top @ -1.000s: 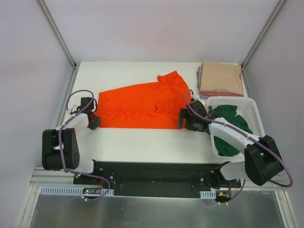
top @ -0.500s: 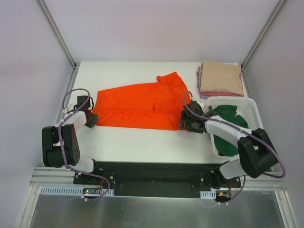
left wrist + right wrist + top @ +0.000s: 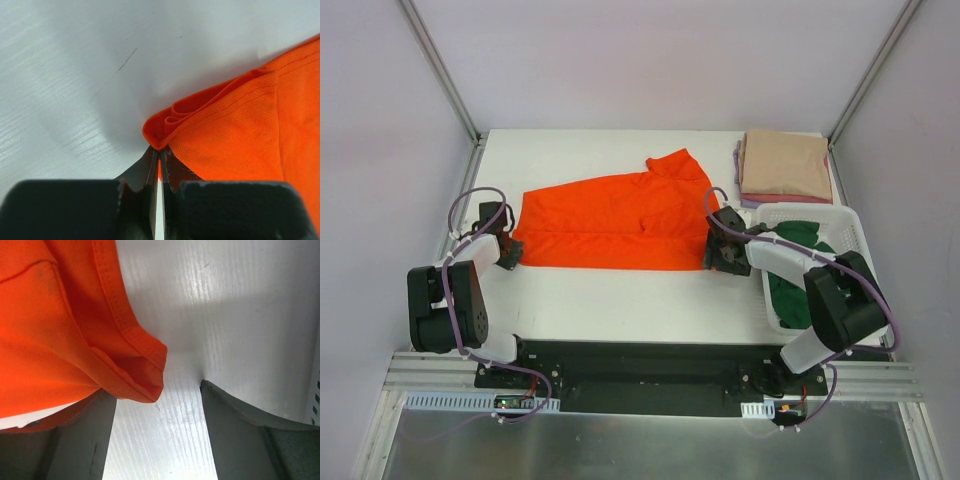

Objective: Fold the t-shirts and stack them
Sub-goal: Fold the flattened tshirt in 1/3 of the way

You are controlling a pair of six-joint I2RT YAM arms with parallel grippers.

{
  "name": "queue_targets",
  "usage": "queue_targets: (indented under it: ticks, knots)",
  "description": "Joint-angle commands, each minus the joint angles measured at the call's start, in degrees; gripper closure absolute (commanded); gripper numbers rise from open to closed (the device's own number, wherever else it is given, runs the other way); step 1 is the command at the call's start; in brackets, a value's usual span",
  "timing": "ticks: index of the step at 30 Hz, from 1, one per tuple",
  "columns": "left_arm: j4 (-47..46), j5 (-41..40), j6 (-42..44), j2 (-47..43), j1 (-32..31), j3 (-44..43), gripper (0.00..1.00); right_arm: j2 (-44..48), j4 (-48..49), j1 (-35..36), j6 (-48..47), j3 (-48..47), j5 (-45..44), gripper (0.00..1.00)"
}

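Observation:
The bright orange t-shirt [image 3: 610, 225] lies spread flat across the middle of the table. My left gripper [image 3: 506, 252] is at the shirt's near left corner. In the left wrist view this gripper [image 3: 159, 156] is shut on the bunched orange hem [image 3: 165, 127]. My right gripper [image 3: 718, 252] sits low at the near right corner. It stands open [image 3: 159, 395], and the folded orange corner [image 3: 142, 372] lies over the tip of its left finger [image 3: 80, 440]. The right finger [image 3: 240, 435] is on bare table. A dark green t-shirt [image 3: 798, 275] is crumpled in the basket.
The white slatted basket [image 3: 852, 232] stands at the right, next to my right arm. Behind it, a folded stack with a beige shirt [image 3: 785, 165] on top sits at the far right corner, with pink and lilac edges under it.
My left gripper has shut on the orange corner. My right gripper has narrowed and moved down and in toward the shirt's right corner.

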State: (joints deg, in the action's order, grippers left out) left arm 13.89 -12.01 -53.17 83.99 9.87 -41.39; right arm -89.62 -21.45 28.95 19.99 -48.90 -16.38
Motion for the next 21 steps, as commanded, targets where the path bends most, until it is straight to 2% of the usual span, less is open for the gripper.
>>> queue_targets:
  ticks: [1,6,13,16,18,21]
  knots:
    - [2.81,-0.56,0.96,0.04,0.94,0.69,1.0,3.05,2.9,-0.39,-3.46,0.74,5.11,0.3]
    - [2.81,0.58,1.66,0.57,0.94,0.52,1.0,2.79,5.98,-0.47,-3.73,0.83,9.18,0.32]
    - [2.81,0.41,1.31,-0.05,0.94,0.87,1.0,-0.81,5.37,-2.14,0.13,0.3,7.07,0.46]
    - [2.81,0.5,1.49,0.04,0.85,0.78,1.0,-1.69,6.24,-3.11,0.93,0.74,8.03,0.62]
    - [2.81,0.5,1.58,0.04,0.86,0.69,1.0,-1.96,7.47,-3.28,1.02,1.09,7.94,0.79]
    - [2.72,1.63,3.06,-1.01,0.94,-0.09,1.0,-1.87,8.36,-3.81,0.32,0.31,8.03,0.97]
